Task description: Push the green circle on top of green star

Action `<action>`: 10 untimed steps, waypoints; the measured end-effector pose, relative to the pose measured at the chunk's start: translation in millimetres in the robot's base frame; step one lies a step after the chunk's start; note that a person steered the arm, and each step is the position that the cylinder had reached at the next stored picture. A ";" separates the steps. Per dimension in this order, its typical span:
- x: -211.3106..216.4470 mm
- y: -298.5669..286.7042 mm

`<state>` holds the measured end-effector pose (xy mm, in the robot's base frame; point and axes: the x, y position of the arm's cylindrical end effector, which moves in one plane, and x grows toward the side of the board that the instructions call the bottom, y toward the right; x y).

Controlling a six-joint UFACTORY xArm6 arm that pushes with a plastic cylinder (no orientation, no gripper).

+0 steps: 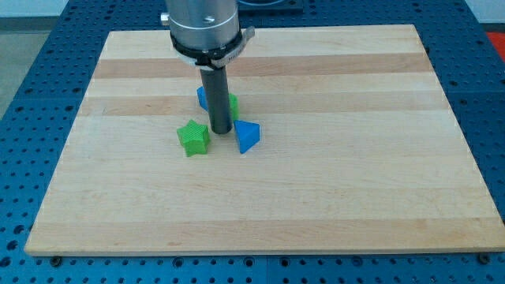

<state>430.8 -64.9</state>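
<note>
The green star [193, 137] lies on the wooden board [316, 197], left of centre. The green circle [233, 104] is mostly hidden behind my rod; only a green edge shows to the rod's right. My tip [222, 131] rests on the board just to the right of the green star and just below the green circle, between the star and a blue triangle [248, 136]. A blue block [202, 97], shape unclear, peeks out to the rod's left, above the star.
The blue triangle lies right beside my tip on the view's right. The blue block sits close behind the rod, next to the green circle. The board's edges border a blue perforated table [39, 95].
</note>
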 end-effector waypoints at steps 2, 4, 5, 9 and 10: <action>-2.7 29.8; -52.6 90.6; -52.9 64.8; -47.8 10.2; -47.8 10.3</action>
<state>382.9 -54.6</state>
